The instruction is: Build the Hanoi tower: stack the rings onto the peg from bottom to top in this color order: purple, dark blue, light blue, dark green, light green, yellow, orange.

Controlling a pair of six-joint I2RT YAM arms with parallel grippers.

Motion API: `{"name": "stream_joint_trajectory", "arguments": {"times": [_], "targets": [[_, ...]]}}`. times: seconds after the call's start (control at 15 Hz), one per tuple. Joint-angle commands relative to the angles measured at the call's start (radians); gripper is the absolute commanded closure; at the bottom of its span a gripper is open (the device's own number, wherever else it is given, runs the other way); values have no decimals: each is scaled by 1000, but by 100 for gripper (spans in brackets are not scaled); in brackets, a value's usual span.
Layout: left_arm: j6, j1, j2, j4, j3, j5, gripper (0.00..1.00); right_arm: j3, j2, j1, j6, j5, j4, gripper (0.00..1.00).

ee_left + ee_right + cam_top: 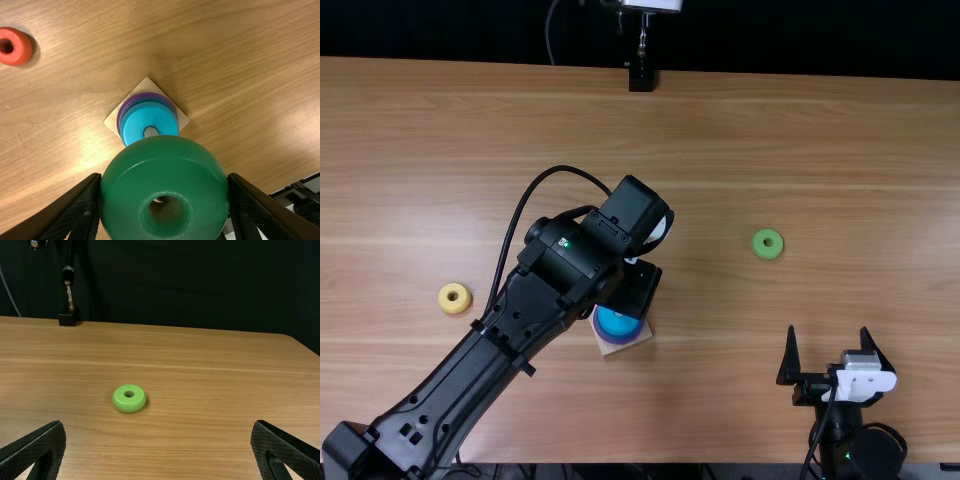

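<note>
My left gripper is above the stack. In the left wrist view, the left gripper is shut on the dark green ring, held above and partly over the wooden base. The peg tip pokes through the light blue ring; a dark blue rim and the purple ring lie beneath. An orange-red ring lies apart. A yellow ring rests at left, a light green ring at right. My right gripper stands open near the front edge; in its wrist view, the right gripper faces the light green ring.
The left arm stretches diagonally over the table, passing between the yellow ring and the wooden base. A black stand is at the far edge, before a dark curtain.
</note>
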Motion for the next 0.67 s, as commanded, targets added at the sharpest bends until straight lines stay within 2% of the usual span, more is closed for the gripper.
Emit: {"name": "stream_joint_trajectory", "arguments": {"times": [0.0, 0.13, 0.2, 0.27, 0.33, 0.4, 0.47, 0.53, 0.6], "targets": [[-9, -6, 11, 2, -19, 10, 100, -25, -13, -10, 0, -2, 1, 0], [-7, -6, 11, 4, -29, 12, 100, -25, -13, -10, 0, -2, 1, 0], [-7, -6, 12, 2, -34, 14, 95, -25, -13, -9, 0, -2, 1, 0], [-7, -6, 12, -3, -34, 20, 76, -25, -13, -10, 0, -2, 1, 0], [-7, -4, 14, -7, -34, 58, 57, -23, -13, -9, 0, -2, 1, 0], [-5, 0, 14, -7, -35, 108, 36, -25, -13, -10, 0, -2, 1, 0], [-7, 4, 14, -11, -37, 136, 8, -25, -13, -9, 0, -2, 1, 0], [-7, 5, 14, -11, -46, 137, 0, -25, -13, -10, 0, -2, 1, 0], [-7, 8, 14, -13, -52, 139, 0, -25, -13, -9, 0, -2, 1, 0]]}}
